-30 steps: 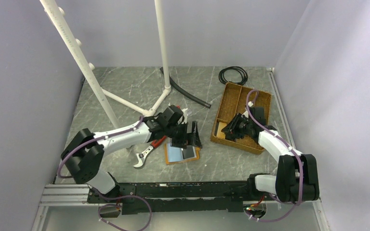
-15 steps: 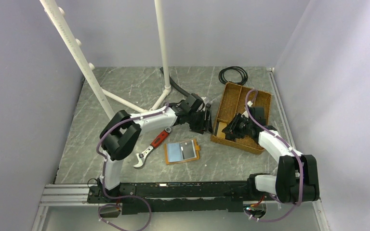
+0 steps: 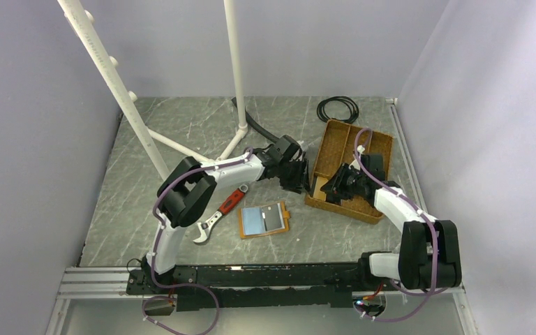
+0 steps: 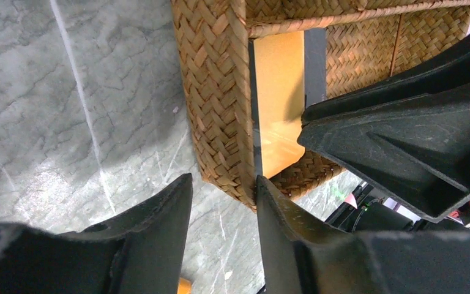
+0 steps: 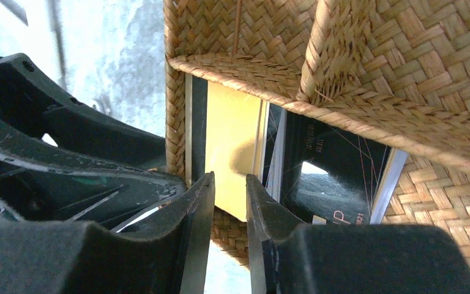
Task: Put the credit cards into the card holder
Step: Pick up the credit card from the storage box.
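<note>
Inside the near-left compartment of the woven tray (image 3: pixel 352 124), propped against the wall: the credit cards (image 5: pixel 336 165), a yellow face foremost, dark ones beside it; off the tray's near-left corner, open on the table (image 3: pixel 181 139), the card holder (image 3: pixel 264 220). At that corner, left gripper (image 4: pixel 223 184) part-way open with the tray's wall between its fingers; over the tray's near side, right gripper (image 5: pixel 228 180) with fingers narrowly apart at the yellow card (image 5: pixel 226 141), grip or no grip impossible to tell. Probably thin, light, stiff and slick, so best pinched across both faces at an exposed edge, without bending.
</note>
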Available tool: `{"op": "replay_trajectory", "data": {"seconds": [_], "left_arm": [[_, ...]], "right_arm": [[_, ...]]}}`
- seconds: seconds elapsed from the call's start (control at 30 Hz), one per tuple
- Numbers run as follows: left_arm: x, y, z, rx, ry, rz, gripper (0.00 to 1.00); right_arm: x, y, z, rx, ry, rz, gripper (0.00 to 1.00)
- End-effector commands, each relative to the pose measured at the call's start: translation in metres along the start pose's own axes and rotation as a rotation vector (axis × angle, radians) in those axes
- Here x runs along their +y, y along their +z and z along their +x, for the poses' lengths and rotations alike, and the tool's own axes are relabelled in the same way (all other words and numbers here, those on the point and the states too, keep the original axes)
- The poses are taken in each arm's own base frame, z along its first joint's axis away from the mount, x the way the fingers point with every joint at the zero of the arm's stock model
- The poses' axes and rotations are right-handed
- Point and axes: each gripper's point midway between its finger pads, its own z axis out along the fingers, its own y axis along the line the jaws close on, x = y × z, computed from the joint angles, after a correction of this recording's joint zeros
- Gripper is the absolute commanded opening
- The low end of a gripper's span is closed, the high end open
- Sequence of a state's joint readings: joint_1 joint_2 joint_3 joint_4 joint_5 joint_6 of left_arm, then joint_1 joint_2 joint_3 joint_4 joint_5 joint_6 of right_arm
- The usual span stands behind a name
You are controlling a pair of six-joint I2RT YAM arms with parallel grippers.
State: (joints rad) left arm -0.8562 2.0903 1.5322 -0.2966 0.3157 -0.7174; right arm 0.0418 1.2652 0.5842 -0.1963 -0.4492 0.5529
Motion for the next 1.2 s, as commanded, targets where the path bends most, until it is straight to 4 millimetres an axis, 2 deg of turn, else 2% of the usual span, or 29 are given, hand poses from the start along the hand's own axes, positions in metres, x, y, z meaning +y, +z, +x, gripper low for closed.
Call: {"op": "replay_trajectory", "data": {"seconds": [0.0,0.1,0.27,0.47,0.53,0.6,0.7,0.8,1.17], "left_arm": [[-0.008,0.004,-0.007,-0.012,0.013,0.030,0.44],[-0.004,0.009,-0.002,0.002,0.003,0.035,0.32],[0.000,0.016,0.004,0.028,-0.009,0.043,0.11],[-0.001,0.016,0.006,0.036,-0.010,0.052,0.04],[-0.001,0.015,0.007,0.034,-0.011,0.051,0.03],[-0.001,0.013,0.007,0.034,-0.013,0.046,0.00],[-0.001,0.010,0.006,0.030,-0.014,0.041,0.00],[-0.002,0.009,0.008,0.034,-0.019,0.047,0.00],[-0.005,0.005,0.008,0.032,-0.023,0.055,0.00]], "right_arm": [[0.012,0.008,0.013,0.051,0.014,-0.129,0.27],[0.034,0.001,0.009,0.017,0.034,-0.261,0.27],[0.053,-0.012,-0.001,-0.047,0.043,-0.351,0.27],[0.059,-0.012,-0.005,-0.055,0.080,-0.390,0.25],[0.051,-0.009,-0.005,-0.061,0.101,-0.346,0.23],[0.034,-0.006,-0.007,-0.073,0.102,-0.230,0.22],[0.001,-0.005,-0.006,-0.062,0.080,-0.020,0.28],[-0.014,-0.003,-0.002,-0.045,0.050,0.046,0.31],[-0.001,0.008,-0.015,-0.070,0.032,-0.060,0.36]]}}
